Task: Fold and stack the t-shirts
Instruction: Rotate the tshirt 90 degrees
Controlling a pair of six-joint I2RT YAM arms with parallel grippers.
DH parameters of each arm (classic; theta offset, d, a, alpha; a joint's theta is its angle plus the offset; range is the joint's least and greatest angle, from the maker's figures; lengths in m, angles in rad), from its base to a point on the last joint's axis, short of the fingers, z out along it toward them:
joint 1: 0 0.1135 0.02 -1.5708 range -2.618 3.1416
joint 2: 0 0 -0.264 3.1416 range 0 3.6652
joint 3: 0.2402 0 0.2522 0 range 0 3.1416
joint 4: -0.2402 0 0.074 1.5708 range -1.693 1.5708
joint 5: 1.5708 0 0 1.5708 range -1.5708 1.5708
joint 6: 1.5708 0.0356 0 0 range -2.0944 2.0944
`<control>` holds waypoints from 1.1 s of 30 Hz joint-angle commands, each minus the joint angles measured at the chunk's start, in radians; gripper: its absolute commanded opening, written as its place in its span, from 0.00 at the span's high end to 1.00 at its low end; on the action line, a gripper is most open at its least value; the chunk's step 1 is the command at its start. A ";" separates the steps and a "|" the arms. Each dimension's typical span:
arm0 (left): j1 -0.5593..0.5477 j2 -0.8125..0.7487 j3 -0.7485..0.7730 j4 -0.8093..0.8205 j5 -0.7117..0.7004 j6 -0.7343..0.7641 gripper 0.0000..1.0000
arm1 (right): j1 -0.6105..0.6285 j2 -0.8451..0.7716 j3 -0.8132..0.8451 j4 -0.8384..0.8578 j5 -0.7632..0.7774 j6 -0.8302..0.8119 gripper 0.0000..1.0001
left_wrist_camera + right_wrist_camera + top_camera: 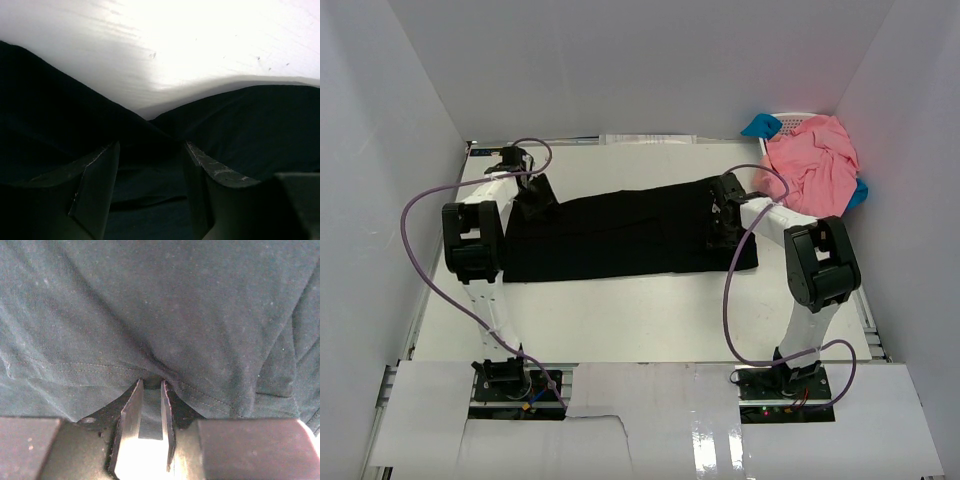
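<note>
The black t-shirt lies folded into a long band across the middle of the table. My left gripper is at its far left corner. In the left wrist view this gripper is open, its fingers astride black cloth that rises on both sides. My right gripper is on the shirt's right part. In the right wrist view it is shut on a bunched hem of the black t-shirt. Salmon-pink t-shirts are heaped at the back right.
The pink heap sits in a white lattice basket with blue cloth pieces beside it. White walls enclose the table on three sides. Purple cables loop from both arms over the table.
</note>
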 commanded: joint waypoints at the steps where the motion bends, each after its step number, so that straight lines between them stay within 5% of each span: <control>1: -0.003 -0.033 -0.066 -0.050 -0.105 0.002 0.36 | -0.015 0.069 0.031 0.029 0.016 -0.025 0.73; 15: -0.002 -0.357 -0.489 0.106 -0.003 -0.196 0.34 | -0.089 0.318 0.359 0.015 -0.080 -0.048 0.72; 33: -0.115 -0.650 -0.809 0.169 0.101 -0.380 0.33 | -0.188 0.700 0.934 0.011 -0.334 0.013 0.69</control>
